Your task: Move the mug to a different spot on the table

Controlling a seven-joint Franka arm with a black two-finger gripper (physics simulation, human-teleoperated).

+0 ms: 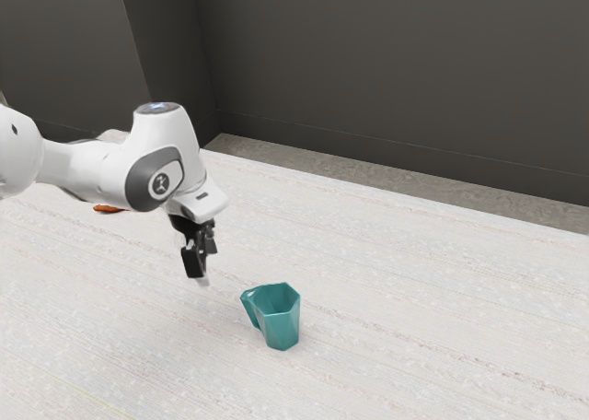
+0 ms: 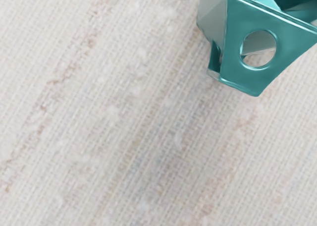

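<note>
Gripper (image 1: pixel 198 257) hovers empty, just left of the teal mug (image 1: pixel 274 316).
Its opening I cannot tell. Mug stands upright on the table (image 1: pixel 442 282), handle (image 2: pixel 233 57) facing the hand, probably the side chosen for approach.

Arm (image 1: pixel 92 167): cropped at exterior view's left edge; rear links and base beyond frame.
Small orange item (image 1: pixel 107 208): mostly hidden behind arm's underside; kind not identifiable.
Mug (image 1: pixel 274 315): far outer wall and base concealed in exterior view; inner bottom not discernible past near rim. In wrist view, cropped by frame edges, leaving handle (image 2: pixel 255 62) side and part of rim; opening mostly cut away.
Table (image 1: pixel 442 282): cropped at near edge and at exterior view's left and right; full extent indeterminate.
</note>
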